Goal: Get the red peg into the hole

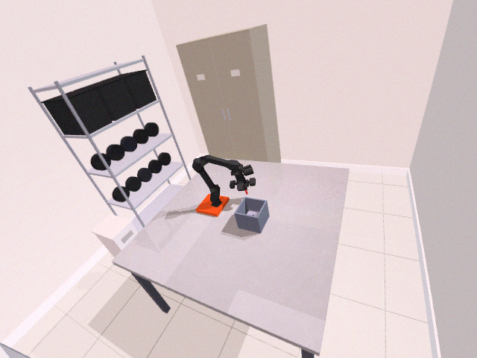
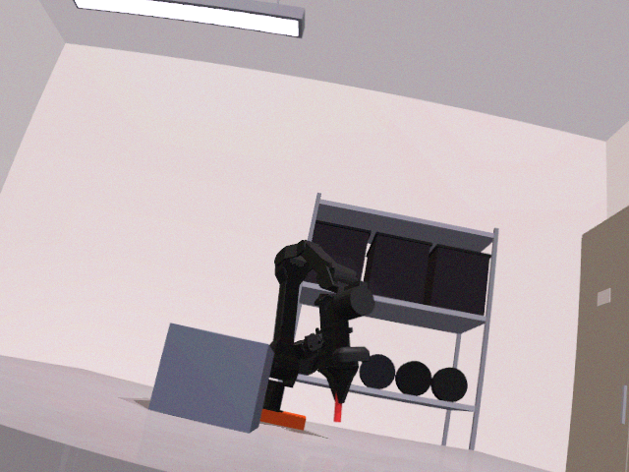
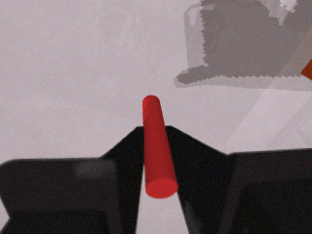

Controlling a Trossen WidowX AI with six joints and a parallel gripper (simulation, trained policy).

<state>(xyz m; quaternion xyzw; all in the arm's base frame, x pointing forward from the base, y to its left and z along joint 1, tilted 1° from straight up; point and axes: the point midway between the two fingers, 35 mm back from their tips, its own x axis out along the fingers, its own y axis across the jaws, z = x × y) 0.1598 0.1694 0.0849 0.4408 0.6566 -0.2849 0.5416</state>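
Observation:
The red peg [image 1: 246, 192] [image 2: 337, 411] [image 3: 158, 146] is held between the two black fingers of my gripper [image 1: 245, 189] [image 2: 339, 399] [image 3: 154, 133], which is shut on it. The peg points down, close to upright, with its lower end sticking out below the fingertips a little above the table. The open grey-blue box [image 1: 247, 223] [image 2: 207, 376] stands beside the gripper, and the peg is outside it. A light plate [image 1: 252, 212] shows partly at the box's bottom in the top view; its hole cannot be made out. The box is out of the wrist view.
The arm stands on an orange base [image 1: 208, 209] [image 2: 289, 420] [image 3: 308, 70] beside the box on the grey table [image 1: 285, 254] [image 2: 76, 390]. The box walls stand up around the plate. A shelf rack [image 1: 130, 159] [image 2: 491, 284] and a tall cabinet [image 1: 227, 96] stand beyond the table.

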